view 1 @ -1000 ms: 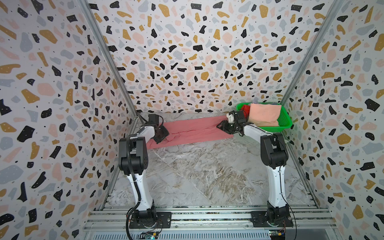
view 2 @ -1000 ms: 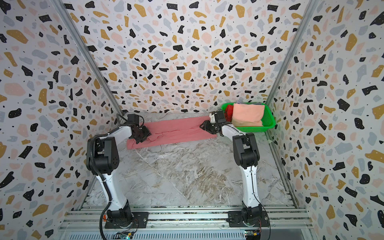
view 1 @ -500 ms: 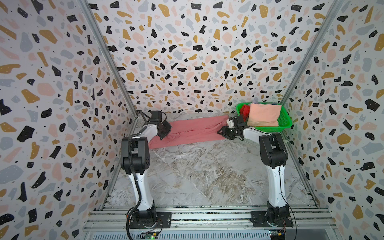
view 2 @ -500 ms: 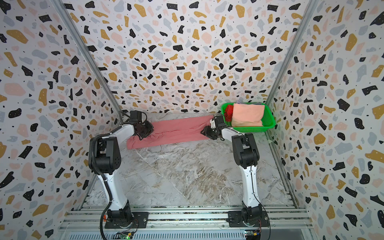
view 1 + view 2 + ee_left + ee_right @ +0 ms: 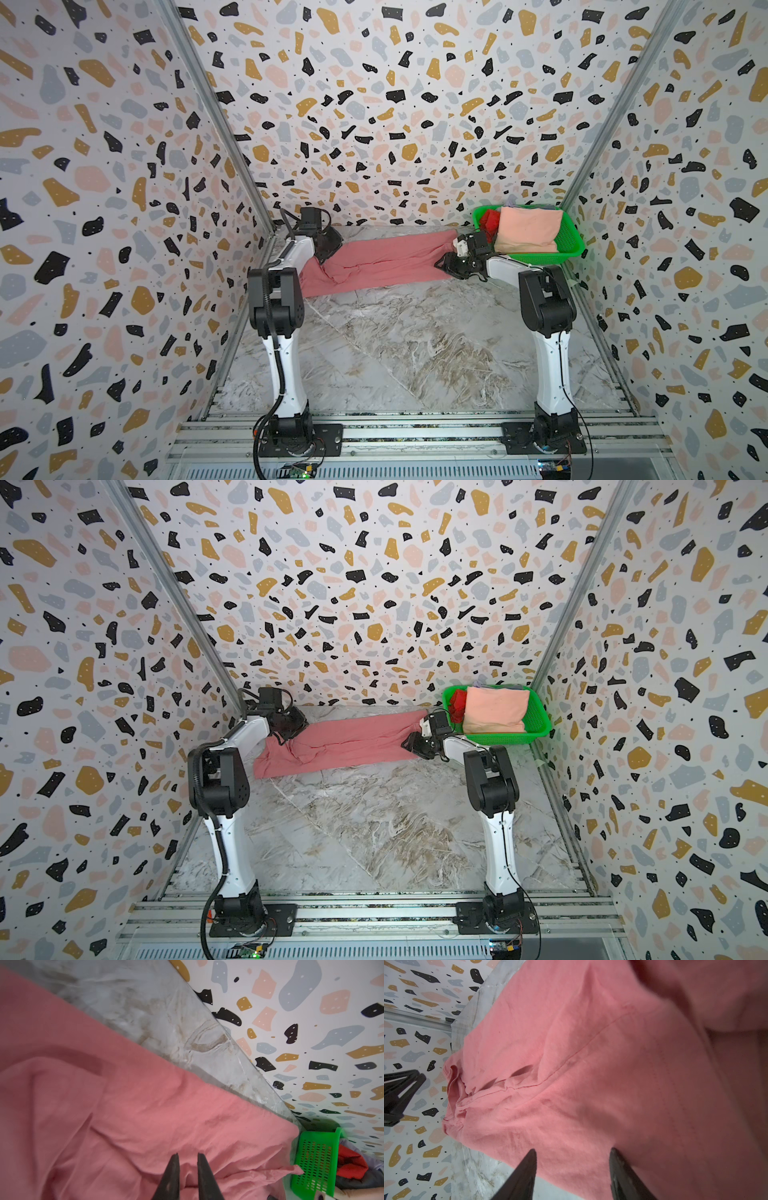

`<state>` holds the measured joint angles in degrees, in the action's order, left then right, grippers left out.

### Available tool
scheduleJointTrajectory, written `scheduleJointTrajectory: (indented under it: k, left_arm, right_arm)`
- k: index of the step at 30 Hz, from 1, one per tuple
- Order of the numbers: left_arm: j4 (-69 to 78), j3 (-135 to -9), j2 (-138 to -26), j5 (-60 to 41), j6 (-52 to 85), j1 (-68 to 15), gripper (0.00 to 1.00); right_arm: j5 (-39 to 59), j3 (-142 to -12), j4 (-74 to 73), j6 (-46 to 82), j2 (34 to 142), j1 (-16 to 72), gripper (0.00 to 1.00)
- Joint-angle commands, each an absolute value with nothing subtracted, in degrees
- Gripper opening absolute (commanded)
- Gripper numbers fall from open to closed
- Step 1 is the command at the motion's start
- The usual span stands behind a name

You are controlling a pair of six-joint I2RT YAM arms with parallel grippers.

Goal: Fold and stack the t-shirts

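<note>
The dusty rose-pink t-shirt lies as a long wrinkled band across the back of the table. My left gripper sits over its left end. In the left wrist view its jaws stand a narrow gap apart above a ridge of cloth. My right gripper is at the shirt's right end, open wide, and its fingers straddle the shirt's near edge. The pale peach t-shirt and the bright red t-shirt lie in the basket.
A green mesh basket stands in the back right corner, close behind my right gripper. Speckled walls close in the back and both sides. The marble tabletop stretches toward the front rail.
My left gripper closed, then parted a little, and shifted slightly toward the back wall. My right gripper dropped a little toward the shirt's near edge. The shirt has barely moved.
</note>
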<state>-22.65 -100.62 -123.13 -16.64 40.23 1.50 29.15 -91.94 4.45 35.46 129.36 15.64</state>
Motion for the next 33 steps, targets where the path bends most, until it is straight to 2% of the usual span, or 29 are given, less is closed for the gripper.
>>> scheduleJointTrajectory:
  k: [1, 4, 6, 10, 20, 28, 33]
  left_arm:
    - [-26.83, -92.1, -115.42, -14.78, 35.87, 2.11, 0.25]
    - [-26.97, -82.24, -110.16, -15.2, 35.03, 1.77, 0.32]
    - [-26.46, -76.69, -107.13, -13.86, 35.1, 1.58, 0.36]
    - [-23.64, -70.91, -105.89, -15.23, 36.61, 1.36, 0.36]
    - [-20.1, -77.35, -111.84, -15.84, 39.23, 1.01, 0.36]
    - [-25.42, -79.02, -108.81, -18.74, 36.94, 0.88, 0.41]
    - [-29.59, -81.09, -107.6, -19.61, 34.02, 0.97, 0.44]
  right_arm:
    - [28.85, -91.43, 7.22, 34.63, 125.54, 15.21, 0.58]
    - [28.2, -91.93, 7.05, 34.07, 125.2, 15.21, 0.7]
    - [27.89, -91.98, 6.1, 33.84, 125.12, 15.21, 0.72]
    - [28.93, -93.43, 4.99, 33.76, 126.11, 15.38, 0.74]
    - [28.8, -91.84, 6.45, 32.78, 126.36, 15.4, 0.73]
    - [30.72, -90.33, 6.42, 32.87, 121.18, 15.21, 0.72]
    - [30.5, -93.89, 6.97, 32.61, 121.99, 15.21, 0.72]
